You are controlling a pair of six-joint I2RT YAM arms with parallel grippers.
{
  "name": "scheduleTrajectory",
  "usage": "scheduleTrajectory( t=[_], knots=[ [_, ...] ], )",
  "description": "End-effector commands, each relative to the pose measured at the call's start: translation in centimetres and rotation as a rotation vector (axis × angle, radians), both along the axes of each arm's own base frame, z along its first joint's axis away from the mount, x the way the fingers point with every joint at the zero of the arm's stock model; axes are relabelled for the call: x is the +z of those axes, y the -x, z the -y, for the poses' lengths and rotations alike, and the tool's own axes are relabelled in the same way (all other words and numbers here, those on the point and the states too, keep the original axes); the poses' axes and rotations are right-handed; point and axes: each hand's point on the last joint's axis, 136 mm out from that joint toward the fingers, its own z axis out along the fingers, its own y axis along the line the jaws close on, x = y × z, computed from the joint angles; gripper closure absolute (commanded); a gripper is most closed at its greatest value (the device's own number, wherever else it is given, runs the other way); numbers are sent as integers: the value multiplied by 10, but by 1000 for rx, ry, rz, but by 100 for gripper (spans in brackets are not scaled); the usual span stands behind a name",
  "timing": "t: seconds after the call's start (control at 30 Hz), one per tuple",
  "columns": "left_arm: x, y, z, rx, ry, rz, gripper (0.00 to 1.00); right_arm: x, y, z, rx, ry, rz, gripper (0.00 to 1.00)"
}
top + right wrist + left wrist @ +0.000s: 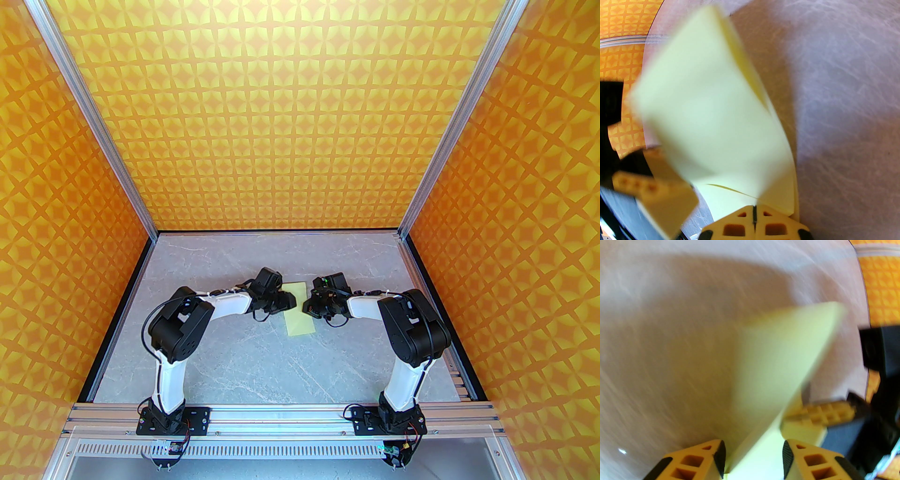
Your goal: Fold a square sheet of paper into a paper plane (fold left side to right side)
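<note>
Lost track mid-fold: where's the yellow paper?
Top view: the yellow paper sits mid-table between the left end effector and the right end effector, which pinches it.

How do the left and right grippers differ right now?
The left gripper has its jaws apart with a raised flap of the square sheet of paper between them; the right gripper is shut at the sheet's edge. The left gripper sits at the sheet's left side, the right gripper at its right. Both have orange fingers.

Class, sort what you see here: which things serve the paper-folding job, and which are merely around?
In the job:
pale yellow paper sheet
left gripper, jaws apart around the sheet
right gripper, pinching the sheet

Merely around:
grey table
orange patterned walls
aluminium frame
</note>
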Motion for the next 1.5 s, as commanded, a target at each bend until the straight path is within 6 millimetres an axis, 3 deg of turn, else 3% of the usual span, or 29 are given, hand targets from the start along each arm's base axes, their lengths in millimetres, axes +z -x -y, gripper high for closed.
scheduleTrajectory(
  t=[0.0,0.23,0.57,0.77,1.07,1.23,1.47],
  knots=[
    [13,15,8,-61,83,0,54,-46,31,25,-50,127,-157,100],
    [-6,23,-1,-68,40,-9,54,-44,32,24,-49,122,-156,100],
    [1,-6,-13,-72,-80,90,53,-32,30,21,-41,95,-134,100],
    [-11,5,-2,-122,-41,52,54,-28,28,17,-44,69,-129,100],
    [2,23,11,-171,106,26,56,-27,28,16,-42,63,-132,100],
    [2,28,8,-151,130,17,56,-27,30,17,-42,65,-133,100],
    [-2,21,-7,-115,27,60,55,-22,30,17,-44,64,-121,100]
  ],
)
